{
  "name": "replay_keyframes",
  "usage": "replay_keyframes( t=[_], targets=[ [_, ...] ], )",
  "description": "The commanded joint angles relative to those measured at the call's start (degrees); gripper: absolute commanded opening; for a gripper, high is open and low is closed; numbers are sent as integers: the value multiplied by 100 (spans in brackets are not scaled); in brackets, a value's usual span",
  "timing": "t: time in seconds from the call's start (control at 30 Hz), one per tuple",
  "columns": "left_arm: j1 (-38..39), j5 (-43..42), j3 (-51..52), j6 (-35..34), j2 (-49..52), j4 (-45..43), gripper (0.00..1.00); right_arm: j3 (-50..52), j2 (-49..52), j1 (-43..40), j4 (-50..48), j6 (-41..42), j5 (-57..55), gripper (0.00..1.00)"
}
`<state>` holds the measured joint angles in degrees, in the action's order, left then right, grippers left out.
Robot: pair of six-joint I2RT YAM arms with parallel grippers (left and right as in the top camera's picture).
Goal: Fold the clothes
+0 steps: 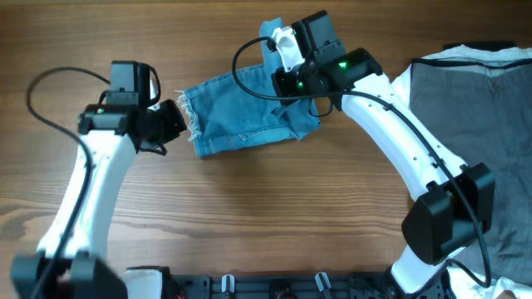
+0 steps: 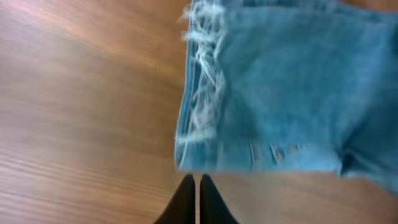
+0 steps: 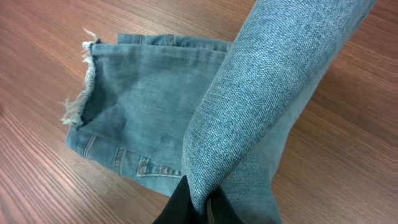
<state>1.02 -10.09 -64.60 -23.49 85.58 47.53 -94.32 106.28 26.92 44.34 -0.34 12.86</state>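
Note:
The light blue jeans lie folded into a short bundle at the table's middle, frayed whitish hem on the left. My right gripper is shut on a fold of the denim and holds it lifted over the bundle's right end. My left gripper is shut and empty, just off the bundle's left hem edge, apart from the cloth.
A dark grey garment lies on a white cloth at the table's right side. The right arm arches over the table between the garments. Bare wood lies in front of the bundle.

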Motion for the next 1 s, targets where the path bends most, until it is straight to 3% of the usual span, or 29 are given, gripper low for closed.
replay_keyframes(
  t=[0.0,0.17,0.27,0.33,0.6,0.87,0.97],
  targets=[
    [-192,-1565,442,227,903,-901,4,-98,-76,2,-11,-57,-144,4],
    [-188,-1969,442,223,2402,-1781,4,-98,-76,2,-13,50,-144,4],
    [-188,-1943,444,227,2846,-1784,4,-140,-87,4,-52,24,262,4],
    [-188,-1943,444,225,2892,-1784,4,-155,-109,118,-181,-94,1377,4],
    [-188,-1943,444,225,2892,-1803,4,-55,120,1217,-136,140,850,4],
    [-188,-1943,444,225,2892,-1799,4,-44,743,1364,-254,481,1187,5],
    [-188,-1943,444,225,2892,-1801,4,-44,754,1368,-518,680,813,13]
  ],
)
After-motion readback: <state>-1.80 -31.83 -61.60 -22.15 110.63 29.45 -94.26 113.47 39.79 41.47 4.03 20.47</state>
